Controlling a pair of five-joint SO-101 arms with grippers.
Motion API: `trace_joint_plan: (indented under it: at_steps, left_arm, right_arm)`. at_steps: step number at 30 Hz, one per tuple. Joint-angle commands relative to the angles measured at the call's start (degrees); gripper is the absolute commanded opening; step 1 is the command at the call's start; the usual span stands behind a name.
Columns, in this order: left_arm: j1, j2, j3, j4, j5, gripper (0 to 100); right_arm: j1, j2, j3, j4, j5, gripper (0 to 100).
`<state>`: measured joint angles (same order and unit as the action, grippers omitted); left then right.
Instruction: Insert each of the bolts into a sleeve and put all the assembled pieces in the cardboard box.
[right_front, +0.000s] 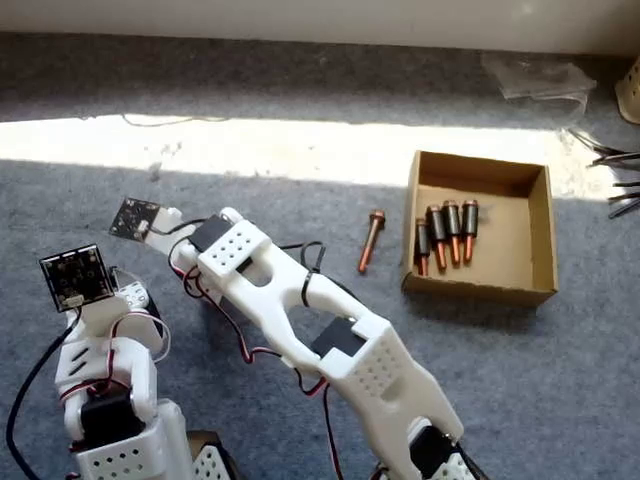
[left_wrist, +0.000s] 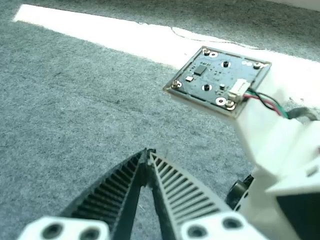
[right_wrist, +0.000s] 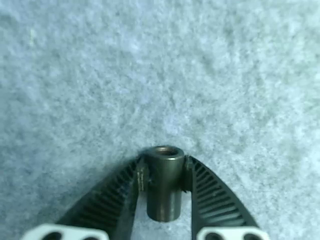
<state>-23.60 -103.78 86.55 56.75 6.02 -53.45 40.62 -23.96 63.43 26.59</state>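
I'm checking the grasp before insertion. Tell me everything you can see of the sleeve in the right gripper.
The sleeve is a short, dark grey, metal-looking tube with a smooth wall. Its open end points out past the fingertips and shows a hollow bore. It is clamped on both sides between the right gripper's black ribbed fingers, over grey carpet.

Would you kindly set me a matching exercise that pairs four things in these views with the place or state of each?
Things:
1. bolt
2. sleeve
3. assembled pieces
4. left tool

Places or states:
A. inside the box
B. shut, holding nothing
C. lying on the carpet beside the box
D. gripped in the right tool

Pairs: 1-C, 2-D, 3-A, 4-B
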Motion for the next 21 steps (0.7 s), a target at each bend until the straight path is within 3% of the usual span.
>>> trace_joint_plan:
  at_steps: [1,6,13,21]
  left_arm:
    - [-0.75,-0.57,-0.22,-1.23,-0.44,2]
    - [-0.75,-0.57,-0.22,-1.23,-0.53,2]
    - [-0.75,-0.57,-0.22,-1.23,-0.53,2]
    - [-0.66,-0.57,-0.13,-1.23,-0.53,2]
  right_arm:
    - [-0.4,-0.31,-5.14,4.97,-0.62,9.0]
    - [-0.4,-0.31,-9.71,8.57,-0.7,2.1]
    - [-0.31,-0.57,-10.77,9.8,-0.7,1.4]
    - [6.11,-0.57,-10.86,9.89,-0.79,1.2]
